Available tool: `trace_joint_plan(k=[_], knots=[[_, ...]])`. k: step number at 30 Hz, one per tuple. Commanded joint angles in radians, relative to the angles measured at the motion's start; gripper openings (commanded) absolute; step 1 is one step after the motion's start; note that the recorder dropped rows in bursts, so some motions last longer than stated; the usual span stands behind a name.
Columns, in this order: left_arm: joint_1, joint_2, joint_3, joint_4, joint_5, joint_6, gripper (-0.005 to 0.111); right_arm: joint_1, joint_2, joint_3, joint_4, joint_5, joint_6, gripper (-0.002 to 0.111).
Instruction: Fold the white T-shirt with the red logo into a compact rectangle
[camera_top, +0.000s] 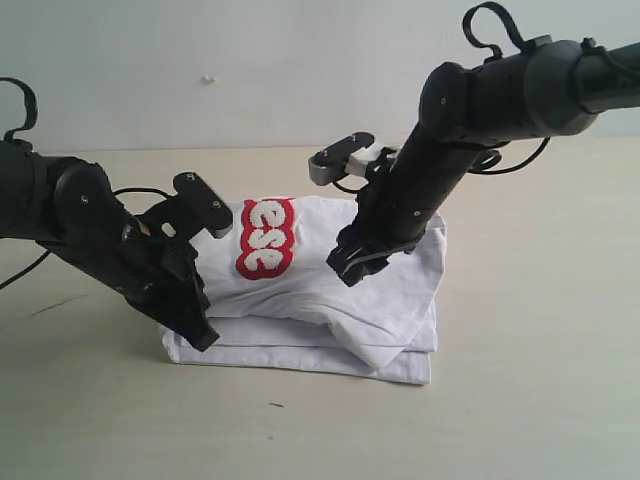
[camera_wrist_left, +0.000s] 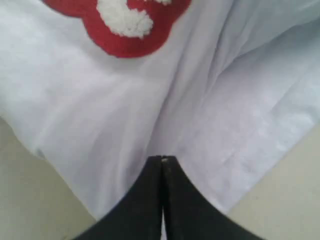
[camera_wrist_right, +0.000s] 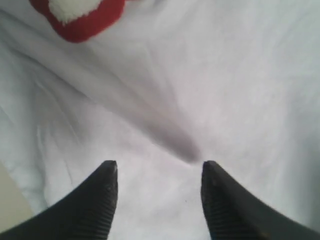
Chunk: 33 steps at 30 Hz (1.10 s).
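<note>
- Several stacked folds of the white T-shirt (camera_top: 330, 300) lie on the table (camera_top: 520, 400) in your outside view, with the red logo (camera_top: 265, 238) face up on top, left of centre.
- Only your left wrist view shows the left gripper (camera_wrist_left: 162, 161) pressed fully together, tips at the shirt's edge. You cannot tell whether cloth is pinched.
- Only your right wrist view shows the right gripper (camera_wrist_right: 159, 167) spread apart, with nothing between its fingers, just above creased cloth.

T-shirt (camera_top: 330, 300) on the table (camera_top: 520, 410) at frame centre, a gripper either side.
Logo (camera_top: 265, 238) on its upper-left part; left gripper (camera_top: 200, 335) at its lower-left corner; right gripper (camera_top: 352, 268) over its middle, just right of the logo.
</note>
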<state>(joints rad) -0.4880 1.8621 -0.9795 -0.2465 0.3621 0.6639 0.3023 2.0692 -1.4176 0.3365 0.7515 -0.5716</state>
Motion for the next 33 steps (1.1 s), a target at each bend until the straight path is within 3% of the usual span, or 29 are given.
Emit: trace_joint_plan(k=[1, 4, 8, 9, 10, 17, 25, 33], knots=[[-0.002, -0.012, 0.001, 0.005, -0.001, 0.008, 0.000, 0.000, -0.031, -0.006, -0.003, 0.005, -0.025, 0.067], [-0.002, -0.012, 0.001, 0.005, 0.009, 0.012, 0.014, 0.000, -0.031, -0.006, 0.000, 0.029, -0.036, 0.072], [-0.002, -0.012, 0.001, 0.007, 0.030, 0.020, 0.067, 0.000, -0.031, -0.006, 0.000, 0.032, -0.036, 0.073], [-0.002, -0.010, 0.001, 0.009, 0.029, 0.020, 0.076, 0.000, -0.031, -0.006, 0.000, 0.032, -0.036, 0.073], [-0.002, -0.008, 0.001, 0.024, 0.023, 0.020, 0.078, 0.000, -0.031, -0.006, 0.000, 0.032, -0.036, 0.073], [-0.002, 0.019, 0.001, 0.058, -0.027, 0.063, 0.049, 0.000, -0.031, -0.006, 0.003, 0.032, -0.036, 0.073], [-0.050, 0.024, 0.001, 0.080, -0.059, 0.240, 0.049, 0.000, -0.031, -0.006, 0.007, 0.032, -0.036, 0.073], [-0.100, 0.074, 0.001, 0.239, -0.088, 0.237, 0.050, 0.000, -0.031, -0.006, 0.030, 0.038, -0.029, 0.073]])
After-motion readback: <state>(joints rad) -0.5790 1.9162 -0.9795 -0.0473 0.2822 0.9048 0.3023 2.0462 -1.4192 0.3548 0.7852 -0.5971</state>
